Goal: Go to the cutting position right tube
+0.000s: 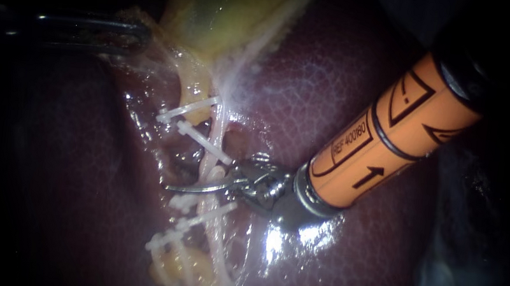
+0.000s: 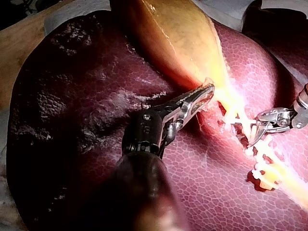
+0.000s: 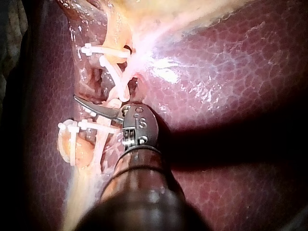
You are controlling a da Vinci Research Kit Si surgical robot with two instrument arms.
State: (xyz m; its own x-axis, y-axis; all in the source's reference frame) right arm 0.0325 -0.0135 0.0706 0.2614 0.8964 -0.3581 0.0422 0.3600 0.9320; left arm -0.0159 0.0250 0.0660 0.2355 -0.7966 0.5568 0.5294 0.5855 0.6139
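One whole pale tube runs down from the yellow gallbladder [image 1: 219, 4] over the dark liver [image 1: 337, 95]; the one to its left is already cut through. White clips sit across them, some higher [image 1: 189, 113] and some lower [image 1: 195, 216]. My right instrument [image 1: 196, 184], on an orange-banded shaft, has its curved blades open in the gap between the clip groups, and the right tube [image 1: 216, 172] lies against them. It also shows in the left wrist view [image 2: 260, 127] and the right wrist view [image 3: 96, 107]. My left instrument [image 1: 142, 34] is shut on the gallbladder's edge [image 2: 211, 86] and holds it taut.
Liver surface [image 2: 72, 96] lies to the left and right of the field. Thin whitish membrane [image 1: 260, 41] fans from the gallbladder toward the tubes. Yellow fatty tissue [image 1: 183, 269] lies below the lower clips. Wet highlights shine beside the right instrument's wrist [image 1: 273, 238].
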